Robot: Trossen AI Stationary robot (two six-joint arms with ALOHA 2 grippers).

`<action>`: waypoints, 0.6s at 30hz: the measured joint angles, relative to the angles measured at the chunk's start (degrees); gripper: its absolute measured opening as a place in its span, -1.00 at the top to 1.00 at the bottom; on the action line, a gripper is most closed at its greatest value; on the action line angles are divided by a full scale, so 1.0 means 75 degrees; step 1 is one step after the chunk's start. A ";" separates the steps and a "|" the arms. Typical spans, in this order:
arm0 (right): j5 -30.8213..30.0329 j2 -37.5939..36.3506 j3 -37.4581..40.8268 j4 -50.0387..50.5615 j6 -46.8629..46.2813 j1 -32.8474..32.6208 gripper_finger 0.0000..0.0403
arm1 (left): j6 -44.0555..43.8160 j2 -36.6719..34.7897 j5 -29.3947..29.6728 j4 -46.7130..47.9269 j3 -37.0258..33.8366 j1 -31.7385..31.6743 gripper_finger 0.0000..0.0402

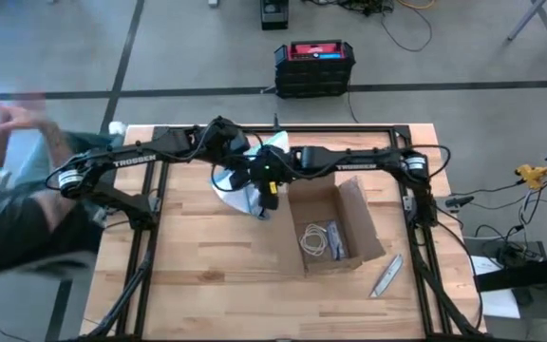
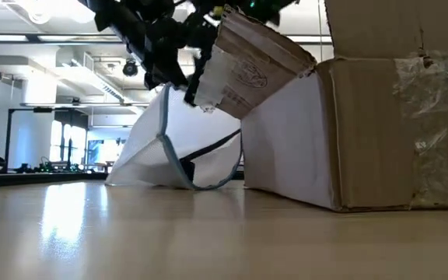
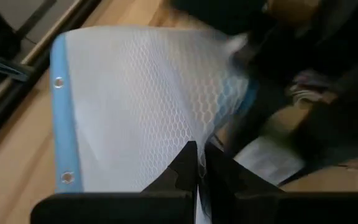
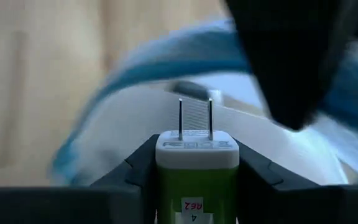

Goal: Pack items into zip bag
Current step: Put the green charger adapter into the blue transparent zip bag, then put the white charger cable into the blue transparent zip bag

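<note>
Just left of the brown cardboard box (image 1: 335, 228), near the middle of the wooden table (image 1: 207, 275), the flat clear plastic zip bag with a blue edge strip (image 1: 235, 195) is held up off the wood, its mouth gaping toward the right arm. The left gripper (image 3: 197, 163) has its two dark fingers pinched tight on one wall of the bag, where the honeycomb-textured plastic shows in the left wrist view.

Between the right gripper's (image 4: 197, 163) fingers sits a white-capped, green-bodied wall plug adapter with two metal prongs (image 4: 196, 168), clamped at its sides, prongs pointing at the bag's opening, whose blue rim arcs just ahead of it.

To do this insertion well, I judge the right arm should carry the adapter past the blue rim before letting go, so it drops inside rather than sliding off the lip. The prongs could snag the thin plastic, so a slow, straight entry along the open gap looks safest. The left gripper should hold firm and lift, since a sagging wall would narrow the mouth.

Inside the box lie a coiled whitish cable and a small packet, not yet packed. A slim grey stick-like tool (image 1: 386, 275) rests on the table right of the box. A person's blurred hand (image 1: 12, 119) shows beyond the table's left edge.
</note>
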State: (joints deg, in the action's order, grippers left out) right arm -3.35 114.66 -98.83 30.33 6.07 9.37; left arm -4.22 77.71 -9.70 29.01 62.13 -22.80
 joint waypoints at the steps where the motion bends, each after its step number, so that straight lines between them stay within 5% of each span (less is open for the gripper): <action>1: -0.0164 0.0125 -0.0001 -0.0054 0.0003 0.0052 0.31 | -0.0034 0.0000 0.0007 0.0108 0.0000 -0.0003 1.00; 10: -0.0763 0.0339 0.0009 -0.0298 -0.0409 0.0186 -0.41 | -0.0173 0.0023 0.0166 0.0343 -0.0232 -0.0006 1.00; 18: -0.0569 -0.0577 -0.0006 0.0866 -0.0353 0.0178 -0.40 | -0.0134 0.0214 0.0603 0.0317 -0.0368 -0.0013 1.00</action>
State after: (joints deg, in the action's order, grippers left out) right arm -7.62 110.33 -98.87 36.82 3.42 10.71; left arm -5.23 79.32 -5.18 31.39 59.37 -22.90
